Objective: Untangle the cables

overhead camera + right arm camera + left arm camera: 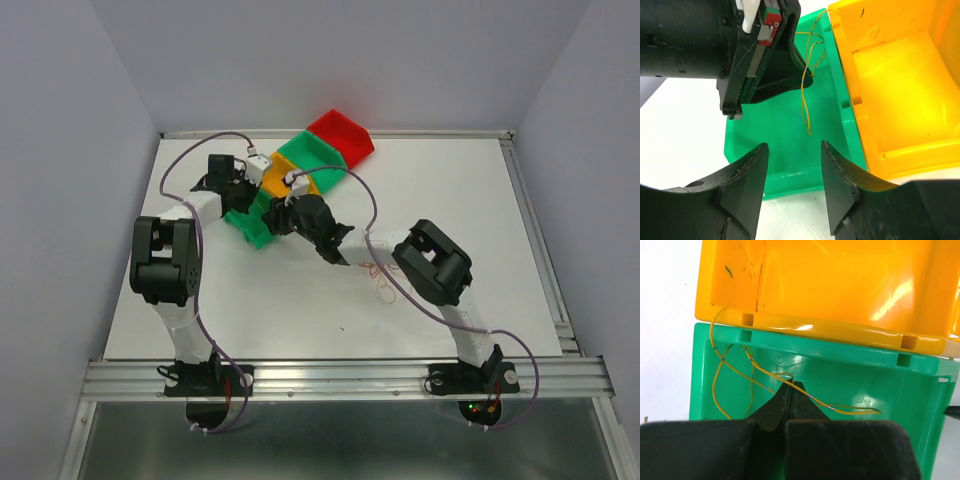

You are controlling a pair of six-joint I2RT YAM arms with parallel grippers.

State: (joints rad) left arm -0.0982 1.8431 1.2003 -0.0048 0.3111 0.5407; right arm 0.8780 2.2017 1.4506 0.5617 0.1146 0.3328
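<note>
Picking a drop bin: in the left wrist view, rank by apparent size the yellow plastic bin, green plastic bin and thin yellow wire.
1. yellow plastic bin and green plastic bin: look alike, both cropped by the frame, so unranked.
2. thin yellow wire: smallest by far.

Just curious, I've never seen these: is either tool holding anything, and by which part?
The left tool pinches a thin yellow cable partway along its length; the right tool holds nothing.

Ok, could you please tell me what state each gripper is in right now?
Left gripper: shut on a thin yellow wire.
Right gripper: open, empty.
</note>
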